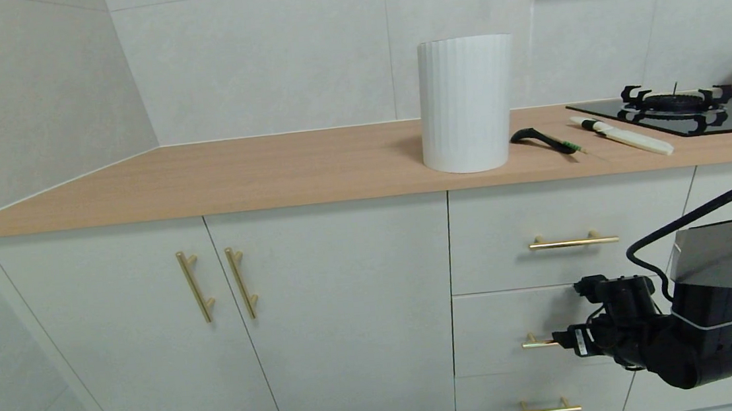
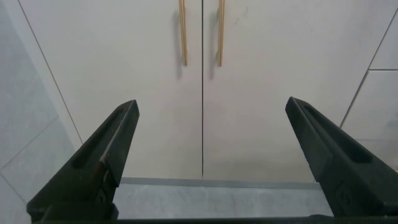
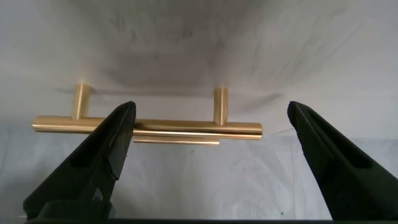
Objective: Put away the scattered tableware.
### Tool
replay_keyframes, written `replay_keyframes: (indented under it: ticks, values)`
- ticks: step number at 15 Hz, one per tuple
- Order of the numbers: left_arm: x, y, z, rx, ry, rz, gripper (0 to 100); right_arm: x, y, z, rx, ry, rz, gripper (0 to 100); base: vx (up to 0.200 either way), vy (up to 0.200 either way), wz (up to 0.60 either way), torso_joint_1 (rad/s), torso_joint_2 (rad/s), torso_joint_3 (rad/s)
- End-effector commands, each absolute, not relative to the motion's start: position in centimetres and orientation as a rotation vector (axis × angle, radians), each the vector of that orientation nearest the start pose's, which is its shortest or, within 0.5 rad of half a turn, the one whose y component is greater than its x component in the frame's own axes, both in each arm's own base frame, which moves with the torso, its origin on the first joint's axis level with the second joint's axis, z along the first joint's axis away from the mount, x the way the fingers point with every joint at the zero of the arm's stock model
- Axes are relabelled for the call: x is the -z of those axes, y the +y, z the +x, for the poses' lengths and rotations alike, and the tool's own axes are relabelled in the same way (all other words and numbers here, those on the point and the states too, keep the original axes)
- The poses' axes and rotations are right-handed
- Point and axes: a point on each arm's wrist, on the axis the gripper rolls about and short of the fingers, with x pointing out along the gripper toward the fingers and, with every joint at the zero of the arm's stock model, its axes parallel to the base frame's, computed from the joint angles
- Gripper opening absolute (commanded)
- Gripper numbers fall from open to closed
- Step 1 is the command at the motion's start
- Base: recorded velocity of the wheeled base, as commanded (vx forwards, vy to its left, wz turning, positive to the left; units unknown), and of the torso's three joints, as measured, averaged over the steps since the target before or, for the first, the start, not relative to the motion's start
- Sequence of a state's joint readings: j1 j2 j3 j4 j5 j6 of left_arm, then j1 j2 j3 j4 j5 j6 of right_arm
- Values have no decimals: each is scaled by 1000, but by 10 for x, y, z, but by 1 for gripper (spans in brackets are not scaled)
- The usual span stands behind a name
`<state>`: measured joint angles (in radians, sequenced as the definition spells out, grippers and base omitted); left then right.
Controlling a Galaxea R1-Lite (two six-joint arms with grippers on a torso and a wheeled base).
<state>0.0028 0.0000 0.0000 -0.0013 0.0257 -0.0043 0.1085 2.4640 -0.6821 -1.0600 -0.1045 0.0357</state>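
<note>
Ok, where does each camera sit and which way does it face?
Head view: on the head, looking forward and down at counter and cabinets; right fingers show lower right.
Left wrist view: on the left wrist, facing the double doors between open left fingers.
Right wrist view: on the right wrist, close on the drawer handle, fingers open either side.
Shared: head and right wrist views show that handle.

On the countertop (image 1: 237, 174), a container (image 1: 467, 104) stands left of a utensil (image 1: 542, 140), a knife (image 1: 621, 135) and the hob (image 1: 696, 120).
</note>
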Motion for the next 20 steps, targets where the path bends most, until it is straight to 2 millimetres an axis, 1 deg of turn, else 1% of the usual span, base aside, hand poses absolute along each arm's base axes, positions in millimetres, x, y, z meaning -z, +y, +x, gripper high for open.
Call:
replay_keyframes:
  ticks: [1,6,20]
  values:
    - [-76,1,-23,-29,-2,-5,100,69,35,349,21,716,-48,100,0,0,0,0,0,0]
    - [-76,1,-23,-29,-2,-5,100,72,36,353,26,714,-49,100,0,0,0,0,0,0]
    - [-76,1,-23,-29,-2,-5,100,75,36,347,36,776,-73,100,0,0,0,0,0,0]
